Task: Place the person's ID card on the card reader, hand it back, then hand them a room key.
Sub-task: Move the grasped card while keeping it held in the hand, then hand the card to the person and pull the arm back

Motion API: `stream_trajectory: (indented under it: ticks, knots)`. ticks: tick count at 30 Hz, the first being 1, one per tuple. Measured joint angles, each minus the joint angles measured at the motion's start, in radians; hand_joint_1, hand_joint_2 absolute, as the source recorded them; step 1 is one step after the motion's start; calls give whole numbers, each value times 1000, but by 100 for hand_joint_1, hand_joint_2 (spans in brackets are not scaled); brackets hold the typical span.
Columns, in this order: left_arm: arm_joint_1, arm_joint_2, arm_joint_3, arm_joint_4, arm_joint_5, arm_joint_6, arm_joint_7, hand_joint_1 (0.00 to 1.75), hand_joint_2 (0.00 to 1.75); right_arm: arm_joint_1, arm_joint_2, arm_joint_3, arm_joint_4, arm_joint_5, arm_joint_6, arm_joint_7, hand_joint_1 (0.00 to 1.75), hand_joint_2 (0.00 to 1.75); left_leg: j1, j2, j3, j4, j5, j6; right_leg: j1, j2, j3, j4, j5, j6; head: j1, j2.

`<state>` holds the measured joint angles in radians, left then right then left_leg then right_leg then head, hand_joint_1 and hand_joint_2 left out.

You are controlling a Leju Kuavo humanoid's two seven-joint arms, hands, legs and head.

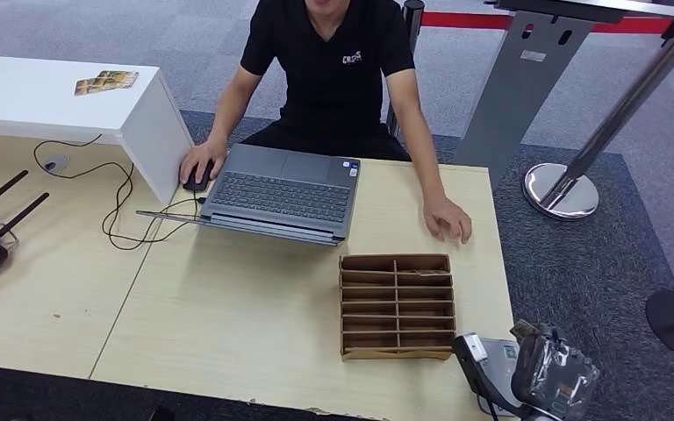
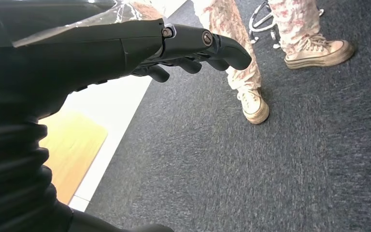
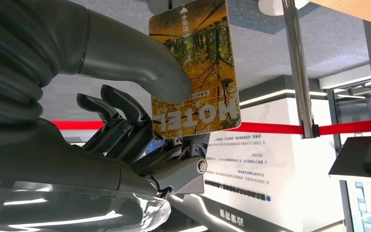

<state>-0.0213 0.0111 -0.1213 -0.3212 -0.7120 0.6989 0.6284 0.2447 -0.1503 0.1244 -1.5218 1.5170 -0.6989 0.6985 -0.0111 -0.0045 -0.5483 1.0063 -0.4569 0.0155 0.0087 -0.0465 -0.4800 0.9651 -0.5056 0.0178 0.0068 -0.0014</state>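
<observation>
Right wrist view: my right hand pinches the room key, thumb on its printed face, dark fingers curled behind.

grey ribbed wrist cover, thick grey thumb, dark screwed fingers on right hand.

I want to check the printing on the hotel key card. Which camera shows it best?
The right wrist view: the hotel key card is close and face-on, pinched by the right hand, its "HOTEL" lettering legible. In the head view the right hand is at the frame's edge and the card cannot be made out.
</observation>
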Motion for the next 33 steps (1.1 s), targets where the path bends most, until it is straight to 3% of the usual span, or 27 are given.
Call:
stream_trajectory:
  ticks: [33]
  knots:
    - [0, 0, 0, 0, -10, 0, 4, 0, 175, -19, 35, 3, 87, -40, -5, 0, 175, 175, 0, 0, 3, 0, 0, 0, 0, 0, 3, 0, 0, 0, 0, 0]
